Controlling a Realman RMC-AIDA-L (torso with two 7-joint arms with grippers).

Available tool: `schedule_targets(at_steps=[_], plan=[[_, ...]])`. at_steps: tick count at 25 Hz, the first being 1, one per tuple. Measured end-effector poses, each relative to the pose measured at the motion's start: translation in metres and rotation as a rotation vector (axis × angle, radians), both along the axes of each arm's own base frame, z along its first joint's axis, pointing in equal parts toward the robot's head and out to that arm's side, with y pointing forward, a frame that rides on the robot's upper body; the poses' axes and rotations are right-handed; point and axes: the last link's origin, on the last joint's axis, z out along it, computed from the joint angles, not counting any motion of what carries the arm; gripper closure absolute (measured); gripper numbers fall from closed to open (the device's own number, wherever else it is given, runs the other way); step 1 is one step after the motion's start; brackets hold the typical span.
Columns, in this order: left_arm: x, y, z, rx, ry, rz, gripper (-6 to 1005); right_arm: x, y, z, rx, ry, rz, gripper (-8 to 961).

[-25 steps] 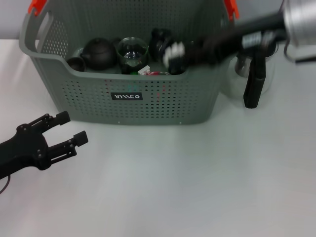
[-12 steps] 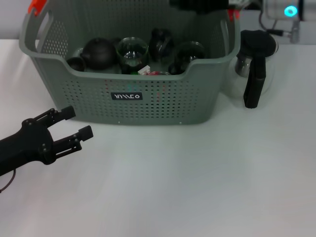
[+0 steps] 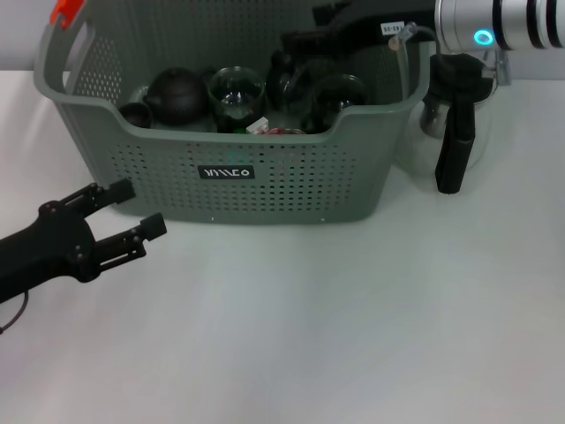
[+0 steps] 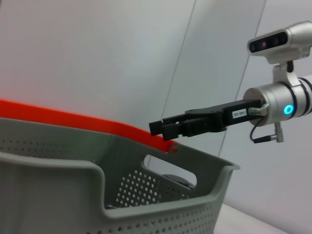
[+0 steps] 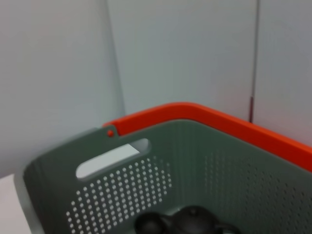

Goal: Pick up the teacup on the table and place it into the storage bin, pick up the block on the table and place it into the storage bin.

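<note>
Hovering low over the white surface (image 3: 335, 336) just in front of the storage bin (image 3: 229, 181), the left claw (image 3: 128, 212) is spread open and holds nothing. Inside the bin sit a dark teapot (image 3: 177, 95), a glass cup (image 3: 237, 92) and a small block (image 3: 258, 126). Above the far right rim, the right claw (image 3: 296, 41) is half open and empty; it should lift straight up, well clear of the glass jug (image 3: 455, 124).

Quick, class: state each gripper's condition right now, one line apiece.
Left gripper: open, empty, over the table in front of the storage bin.
Right gripper: above the bin; fingers half open, nothing visibly held.
</note>
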Motion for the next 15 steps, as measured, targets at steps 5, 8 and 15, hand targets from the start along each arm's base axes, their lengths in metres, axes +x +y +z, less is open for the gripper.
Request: schedule_targets(at_steps=[5, 8, 15], plan=[[-0.001, 0.001, 0.007, 0.025, -0.018, 0.007, 174, -0.004, -0.007, 0.009, -0.029, 0.023, 0.036, 231], [0.002, -0.004, 0.018, 0.06, -0.068, -0.015, 174, -0.007, -0.019, 0.017, -0.038, 0.075, 0.122, 112], [0.013, -0.003, 0.048, 0.13, -0.2, -0.06, 175, 0.041, -0.072, 0.007, -0.037, 0.283, 0.405, 8]])
